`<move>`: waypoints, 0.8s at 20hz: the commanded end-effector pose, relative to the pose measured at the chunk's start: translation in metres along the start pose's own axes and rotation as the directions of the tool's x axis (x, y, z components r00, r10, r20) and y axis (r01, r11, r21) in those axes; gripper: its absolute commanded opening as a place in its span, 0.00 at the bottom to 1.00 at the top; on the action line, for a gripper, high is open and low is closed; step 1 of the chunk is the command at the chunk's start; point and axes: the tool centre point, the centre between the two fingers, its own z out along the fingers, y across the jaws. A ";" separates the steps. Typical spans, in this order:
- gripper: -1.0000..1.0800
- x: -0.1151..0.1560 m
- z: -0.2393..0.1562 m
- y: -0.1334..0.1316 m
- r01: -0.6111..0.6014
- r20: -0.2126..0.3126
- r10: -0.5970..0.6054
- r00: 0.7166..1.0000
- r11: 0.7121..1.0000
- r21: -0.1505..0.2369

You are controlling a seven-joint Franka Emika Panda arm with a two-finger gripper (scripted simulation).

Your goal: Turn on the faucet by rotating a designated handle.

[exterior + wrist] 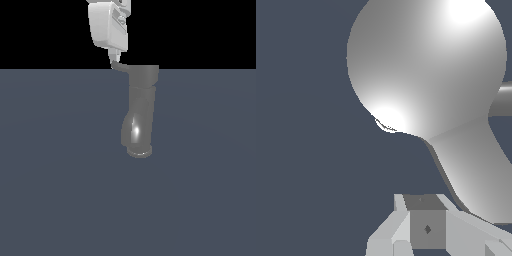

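Above grey floor [60, 200], end effector [116, 59] hangs vertically touching handle [120, 66].

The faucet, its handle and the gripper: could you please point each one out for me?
faucet [140, 115]: exterior view, on the pipe's glossy curved middle.
handle [120, 66]: exterior view, on the thin lever beside the cap.
gripper [115, 56]: exterior view, at its fingertips, just above the lever.

Slate-blue floor [60, 200] under black backdrop [200, 30]

Glossy grey faucet [139, 112]; white gripper [115, 58]
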 end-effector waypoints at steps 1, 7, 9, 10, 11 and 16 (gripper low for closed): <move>0.00 -0.003 0.000 0.010 0.004 -0.003 -0.004 1.000 1.000 -0.008; 0.00 0.005 0.000 0.017 0.002 0.000 -0.002 1.000 1.000 -0.002; 0.00 0.008 0.000 0.022 0.002 -0.001 -0.002 1.000 1.000 -0.003; 0.00 0.009 0.000 0.025 0.002 -0.001 -0.002 1.000 1.000 -0.003; 0.00 0.010 0.000 0.028 0.002 -0.001 -0.002 1.000 1.000 -0.003; 0.00 0.017 -0.001 0.042 0.002 -0.002 -0.002 1.000 1.000 -0.005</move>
